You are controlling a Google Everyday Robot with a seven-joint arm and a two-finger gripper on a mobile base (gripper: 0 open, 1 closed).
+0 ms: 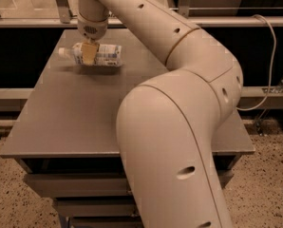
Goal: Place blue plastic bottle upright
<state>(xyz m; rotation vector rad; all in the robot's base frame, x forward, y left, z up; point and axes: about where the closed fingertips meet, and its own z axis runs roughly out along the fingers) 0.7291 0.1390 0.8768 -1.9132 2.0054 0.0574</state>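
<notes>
Nearest to us, in the lower middle of the frame, we see the big cream elbow of the arm (179,141). It covers much of the right half of the grey desk (70,118). Below the desk, at the lower left, there is speckled floor (8,194).

From the elbow the arm goes up and to the left, across the desk, to the upper left of the frame. There its end points down, and the claw (89,58) is over the far left part of the desk.

The claw is pinching the bottle (108,55) around its middle. We see one tan finger (89,52) pressed on the near side of the bottle; the other finger is hidden behind it. The bottle is on its side, not upright. Its white cap (62,52) points to the left edge of the frame and its labelled body points right. A dark shadow is on the desk just under it; we cannot tell if the bottle touches the desk.

Farther back, at the right, a white cable (273,51) hangs down in a curve.
</notes>
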